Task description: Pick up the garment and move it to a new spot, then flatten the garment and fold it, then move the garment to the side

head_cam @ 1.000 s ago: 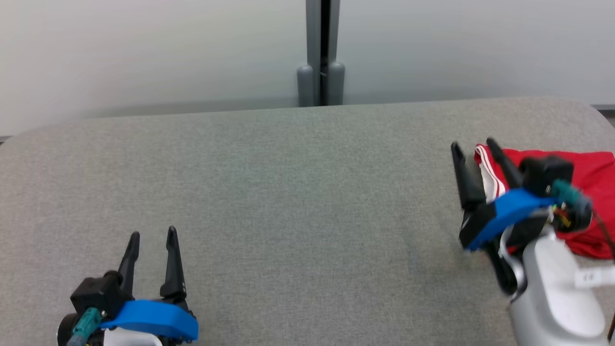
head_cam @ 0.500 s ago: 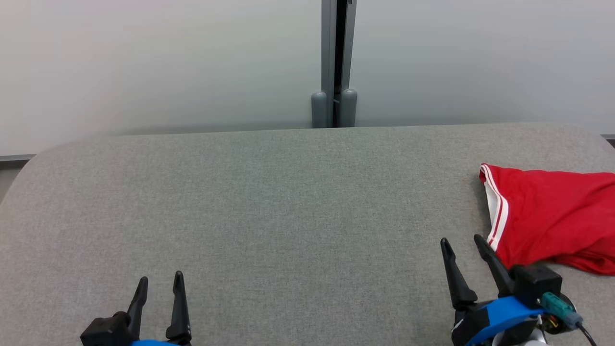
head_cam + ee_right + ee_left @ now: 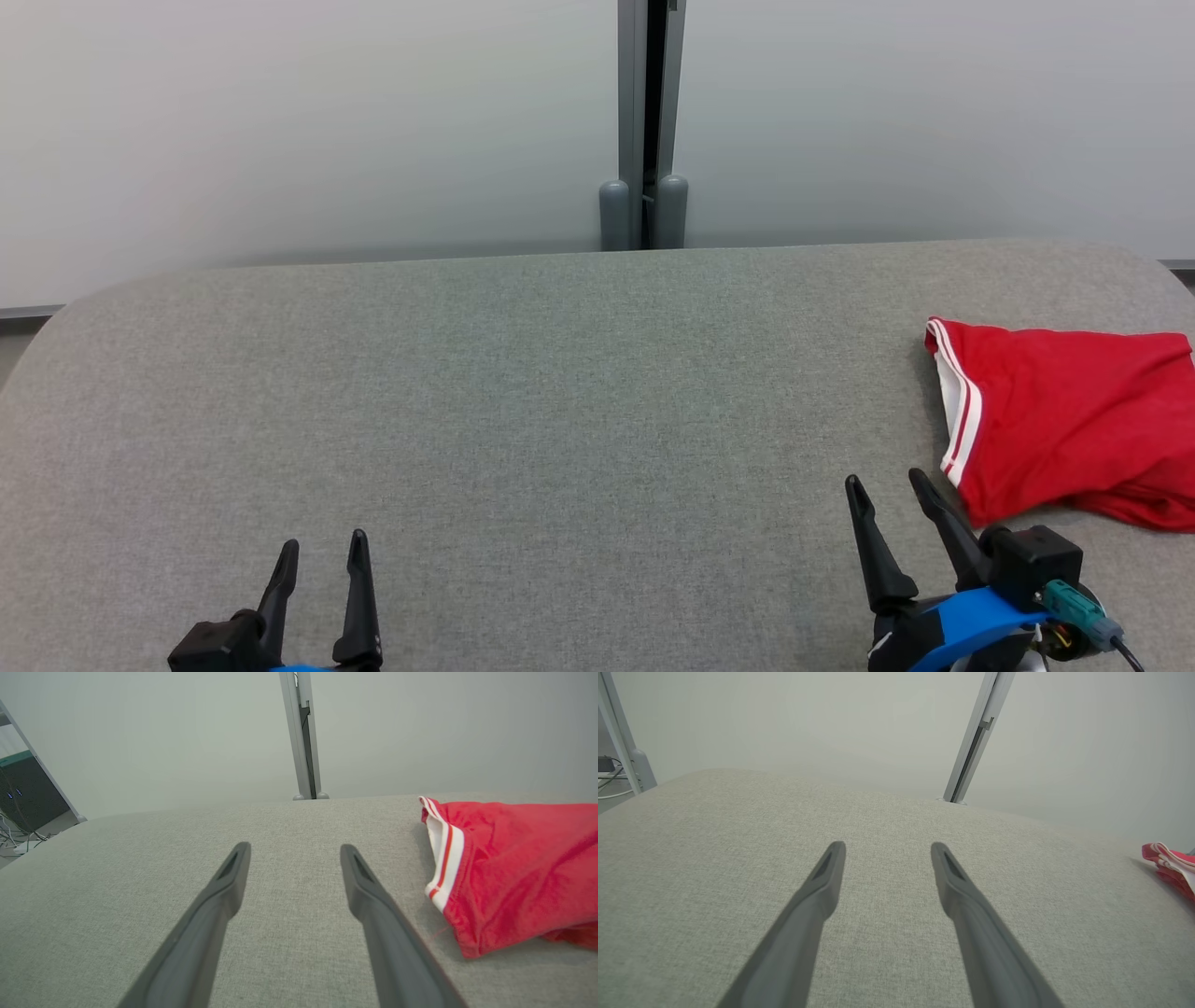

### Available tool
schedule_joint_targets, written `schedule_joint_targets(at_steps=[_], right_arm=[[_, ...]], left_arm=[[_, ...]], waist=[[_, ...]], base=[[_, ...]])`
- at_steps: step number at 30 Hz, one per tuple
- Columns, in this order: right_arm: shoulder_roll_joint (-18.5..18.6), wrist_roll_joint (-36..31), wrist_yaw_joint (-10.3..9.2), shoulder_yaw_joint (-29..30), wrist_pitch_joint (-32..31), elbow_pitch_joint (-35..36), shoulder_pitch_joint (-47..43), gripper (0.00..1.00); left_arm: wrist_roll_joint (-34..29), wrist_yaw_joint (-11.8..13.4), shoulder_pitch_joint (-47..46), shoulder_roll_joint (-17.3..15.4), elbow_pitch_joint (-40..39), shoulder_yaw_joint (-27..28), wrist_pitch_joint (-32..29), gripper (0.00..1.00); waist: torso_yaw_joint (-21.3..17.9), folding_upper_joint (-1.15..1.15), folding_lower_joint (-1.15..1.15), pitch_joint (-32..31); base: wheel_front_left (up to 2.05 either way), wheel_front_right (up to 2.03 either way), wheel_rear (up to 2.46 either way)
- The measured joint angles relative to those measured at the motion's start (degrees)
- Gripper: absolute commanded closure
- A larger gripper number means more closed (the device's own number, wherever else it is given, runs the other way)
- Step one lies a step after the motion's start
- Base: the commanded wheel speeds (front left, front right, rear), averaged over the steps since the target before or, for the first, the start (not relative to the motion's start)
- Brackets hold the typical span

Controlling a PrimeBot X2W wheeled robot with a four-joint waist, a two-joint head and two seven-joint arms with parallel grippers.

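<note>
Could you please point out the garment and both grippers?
garment point(image 3: 1064, 420), head view, middle of the cloth.
right gripper point(image 3: 884, 478), head view, midway between fingertips.
left gripper point(image 3: 325, 539), head view, midway between fingertips.

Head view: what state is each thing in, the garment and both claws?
Garment: free of both claws, lying folded over at the right side of the table, near corner rumpled.
Left claw: open, empty, over bare table.
Right claw: open, empty, beside the garment, not touching it.

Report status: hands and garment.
Left hand open, empty. Right hand open, empty, near garment, not touching. Garment on table, right side. No obstacle seen.
</note>
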State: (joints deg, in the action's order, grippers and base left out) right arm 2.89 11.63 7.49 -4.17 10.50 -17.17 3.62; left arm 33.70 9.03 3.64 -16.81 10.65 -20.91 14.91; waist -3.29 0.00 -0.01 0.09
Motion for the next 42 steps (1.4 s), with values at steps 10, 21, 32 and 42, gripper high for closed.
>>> schedule_joint_targets(at_steps=[10,21,32,42], right_arm=[[-0.03,-0.12,0.0,0.27,-0.34,-0.81,-0.24,1.0],[-0.09,10.14,0.0,1.4,-2.52,-2.19,-1.31,1.0],[-0.1,20.76,0.0,2.82,-4.83,-1.48,-1.17,1.0],[-0.11,29.48,0.0,3.97,-6.48,-0.76,-0.76,1.0]], left_arm=[[-0.34,0.23,0.14,0.3,0.65,-0.25,-0.15,1.0],[7.47,-1.65,0.86,2.69,2.37,2.29,-2.82,1.0],[15.37,-4.05,-0.49,4.24,2.72,5.82,-5.37,1.0],[21.8,-5.71,-1.71,5.44,2.9,8.84,-7.4,1.0]], waist=[[0.09,0.0,0.0,-0.08],[0.34,0.0,0.01,-0.07],[0.63,0.0,0.0,-0.06],[0.89,0.0,0.01,-0.04]], base=[[0.0,0.0,0.0],[0.0,0.0,0.0],[0.0,0.0,0.0],[0.0,0.0,0.0]])
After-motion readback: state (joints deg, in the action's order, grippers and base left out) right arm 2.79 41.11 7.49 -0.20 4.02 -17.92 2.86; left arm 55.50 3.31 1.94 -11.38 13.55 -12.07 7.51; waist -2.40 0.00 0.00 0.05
